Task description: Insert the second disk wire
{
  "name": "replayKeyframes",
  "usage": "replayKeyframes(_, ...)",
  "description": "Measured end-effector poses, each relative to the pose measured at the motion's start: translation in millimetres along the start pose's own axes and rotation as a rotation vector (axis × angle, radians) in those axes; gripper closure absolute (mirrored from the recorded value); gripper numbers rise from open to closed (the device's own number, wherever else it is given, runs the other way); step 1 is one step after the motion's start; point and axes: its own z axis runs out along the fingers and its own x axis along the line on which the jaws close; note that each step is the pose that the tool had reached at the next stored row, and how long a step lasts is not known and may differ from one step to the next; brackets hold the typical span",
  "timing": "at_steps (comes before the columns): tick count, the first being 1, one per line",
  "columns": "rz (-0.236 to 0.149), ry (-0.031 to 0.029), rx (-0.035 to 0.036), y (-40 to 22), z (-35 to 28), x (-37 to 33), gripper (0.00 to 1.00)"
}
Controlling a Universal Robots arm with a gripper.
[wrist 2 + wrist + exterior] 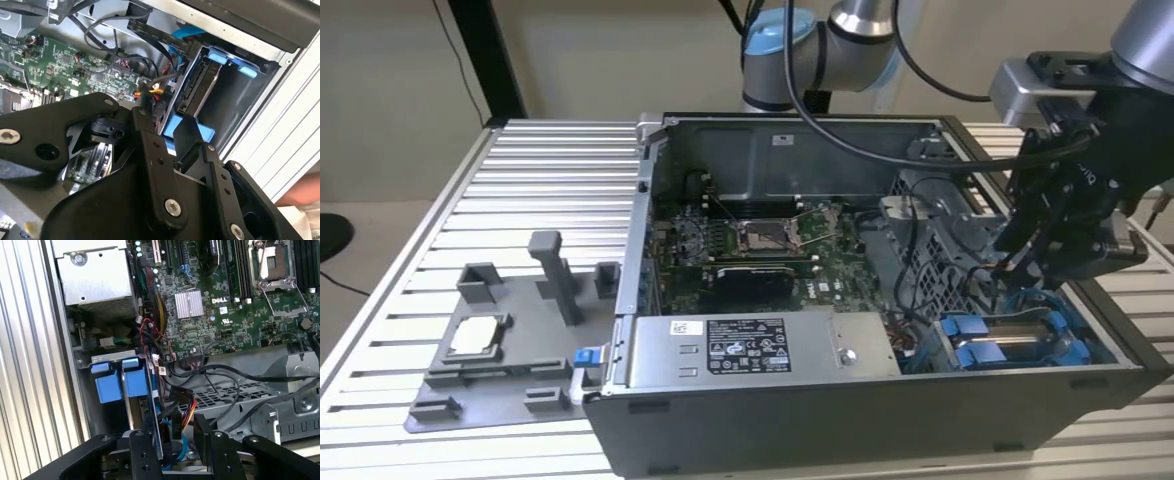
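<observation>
Little of the insertion looks finished: the disk wire (187, 413) hangs just beside the blue drive caddy (122, 384), its plug seemingly unseated (hard to judge), between the parted, unclamped jaws of the gripper (172, 429).

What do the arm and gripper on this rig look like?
The arm has silver-grey tube sections and a light blue joint cap, with black cables looping off it. A grey box sits at the wrist. The gripper is matte black. Its two flat link-bar fingers have small holes and silver screw heads.
</observation>
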Motion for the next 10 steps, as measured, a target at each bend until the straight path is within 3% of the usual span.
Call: replayKeyframes(10, 0.000, 0.0002, 0.0000, -2.9, 6.0, -1.1, 0.00)
